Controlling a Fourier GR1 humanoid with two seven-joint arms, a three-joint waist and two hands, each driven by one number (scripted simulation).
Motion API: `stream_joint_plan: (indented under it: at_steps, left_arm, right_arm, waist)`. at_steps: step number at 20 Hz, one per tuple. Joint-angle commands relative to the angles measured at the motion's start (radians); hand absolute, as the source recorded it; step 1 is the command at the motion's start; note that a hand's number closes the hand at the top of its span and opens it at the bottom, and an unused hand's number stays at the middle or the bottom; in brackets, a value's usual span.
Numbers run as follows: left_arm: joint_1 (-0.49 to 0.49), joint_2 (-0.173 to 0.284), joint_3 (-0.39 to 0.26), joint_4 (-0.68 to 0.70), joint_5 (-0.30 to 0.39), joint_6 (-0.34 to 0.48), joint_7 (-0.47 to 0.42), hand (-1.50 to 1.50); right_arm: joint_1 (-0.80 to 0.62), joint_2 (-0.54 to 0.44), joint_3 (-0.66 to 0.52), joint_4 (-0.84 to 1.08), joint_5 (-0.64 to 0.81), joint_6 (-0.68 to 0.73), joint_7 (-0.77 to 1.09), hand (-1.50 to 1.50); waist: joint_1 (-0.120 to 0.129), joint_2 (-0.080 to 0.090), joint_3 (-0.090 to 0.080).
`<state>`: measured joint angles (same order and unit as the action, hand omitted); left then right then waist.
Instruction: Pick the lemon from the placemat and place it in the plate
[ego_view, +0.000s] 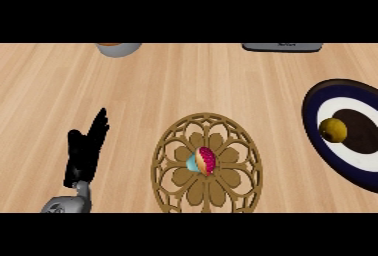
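Yellow lemon (334, 129) already sits on the dark centre of the plate (319, 102), a round plate with a navy rim and a white band at the right edge of my view, so I judge the carrying and setting-down step as done. The brown openwork placemat (206, 163) lies in the middle of the pale wooden worktop (184, 82), and what is left on it is not the lemon but a small multicoloured object (202, 161), pink, orange and light blue, whose kind I cannot make out. My left robot hand (85, 150) shows low at the left, well apart from the placemat, fingers straight and pointing up, holding nothing; I read it as resting. The right robot hand appears nowhere in my view, so I cannot speak for it. At the top edge I see part of a grey bowl (118, 48) and a dark flat item (283, 47). Next I would only confirm the lemon lies steady; no further grasp seems called for.
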<state>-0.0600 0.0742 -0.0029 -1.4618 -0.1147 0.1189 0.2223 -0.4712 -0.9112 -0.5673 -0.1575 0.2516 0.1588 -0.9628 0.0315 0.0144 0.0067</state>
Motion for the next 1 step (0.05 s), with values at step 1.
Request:
stream_joint_plan:
  at_steps: [1]
  left_arm:
    - [0.017, 0.013, 0.019, 0.013, 0.018, -0.017, -0.023, 0.00]
  right_arm:
    - [0.023, 0.008, -0.002, 0.004, 0.003, -0.042, -0.043, -1.50]
  waist:
    - [0.001, 0.000, 0.000]
